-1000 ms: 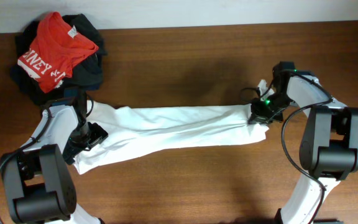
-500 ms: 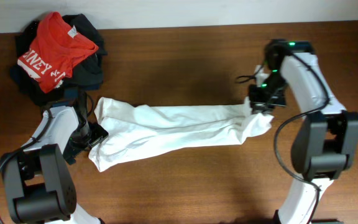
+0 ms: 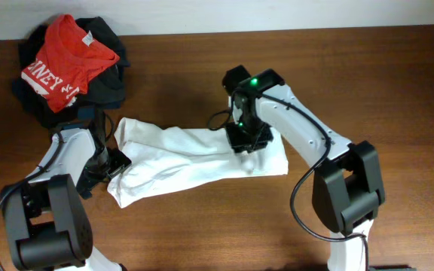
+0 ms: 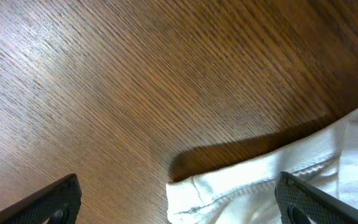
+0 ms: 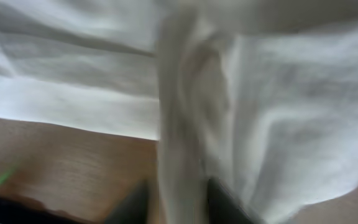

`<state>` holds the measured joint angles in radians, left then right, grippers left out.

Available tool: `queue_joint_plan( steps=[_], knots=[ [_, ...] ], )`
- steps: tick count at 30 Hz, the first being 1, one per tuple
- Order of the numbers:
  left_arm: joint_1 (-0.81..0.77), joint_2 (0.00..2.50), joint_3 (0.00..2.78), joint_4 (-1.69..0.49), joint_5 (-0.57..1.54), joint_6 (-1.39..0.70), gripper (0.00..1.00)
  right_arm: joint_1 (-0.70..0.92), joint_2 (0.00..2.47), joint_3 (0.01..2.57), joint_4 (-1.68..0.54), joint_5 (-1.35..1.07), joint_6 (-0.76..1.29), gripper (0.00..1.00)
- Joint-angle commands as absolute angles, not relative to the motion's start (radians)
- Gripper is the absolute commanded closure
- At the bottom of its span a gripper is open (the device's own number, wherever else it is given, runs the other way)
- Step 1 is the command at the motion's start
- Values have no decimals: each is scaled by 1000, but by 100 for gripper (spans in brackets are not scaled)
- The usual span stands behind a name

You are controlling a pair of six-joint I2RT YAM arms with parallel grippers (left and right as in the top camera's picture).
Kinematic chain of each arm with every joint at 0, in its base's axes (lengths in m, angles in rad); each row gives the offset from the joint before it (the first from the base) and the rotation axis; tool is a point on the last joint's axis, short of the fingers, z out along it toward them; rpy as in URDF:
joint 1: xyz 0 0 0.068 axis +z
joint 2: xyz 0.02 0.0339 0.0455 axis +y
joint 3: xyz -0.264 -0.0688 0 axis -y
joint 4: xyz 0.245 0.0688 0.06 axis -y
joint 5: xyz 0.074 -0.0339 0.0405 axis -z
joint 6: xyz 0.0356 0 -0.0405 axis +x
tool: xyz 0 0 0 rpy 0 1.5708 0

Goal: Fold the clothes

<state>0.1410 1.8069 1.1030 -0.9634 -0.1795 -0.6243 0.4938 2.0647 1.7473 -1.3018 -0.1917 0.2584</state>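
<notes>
- Overhead: the white T-shirt (image 3: 172, 154) lies on the table (image 3: 202, 75) as a long, rumpled band, running from just in front of the left arm to about the middle of the table. A doubled-over flap sits at its right end. It is thin cotton, so I judge it light, limp and quick to bunch. It will not keep a crease unless I lay it flat, and it will drag along the wood if I pull from one point. I would take hold at a hem or a sleeve seam, where the cloth is thicker. The red T-shirt (image 3: 66, 64) and the dark garments (image 3: 110, 79) sit heaped in the far left corner, apart from the work.
- Overhead, pincers: the right gripper (image 3: 246, 141) is raised over the band near its right end. The left gripper (image 3: 117, 164) is at the band's left end. From this height I cannot read how far either is open.
- Left wrist: the two fingertips (image 4: 58, 199) stand wide apart at the bottom corners, so this pincer is open and holds nothing. A stitched hem of the shirt lies on the wood between them, nearer the right-hand one.
- Right wrist: the view is blurred and filled with white cloth. A narrow ridge of fabric runs down between the two dark fingers (image 5: 225, 199), which sit close together. I judge this pincer partly open and opening.
</notes>
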Motion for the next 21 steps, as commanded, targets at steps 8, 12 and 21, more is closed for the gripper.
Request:
queue_joint_plan(
  steps=[8, 12, 21],
  knots=[
    [147, 1816, 1093, -971, -176, -624, 1, 249, 2035, 1777, -1418, -99, 255, 9],
    [147, 1816, 1093, -970, -176, -624, 1, 225, 2035, 1770, -1516, -374, -26, 76],
    [147, 1816, 1093, -981, -176, -624, 1, 386, 2035, 1544, -1345, -323, 72, 76]
  ],
)
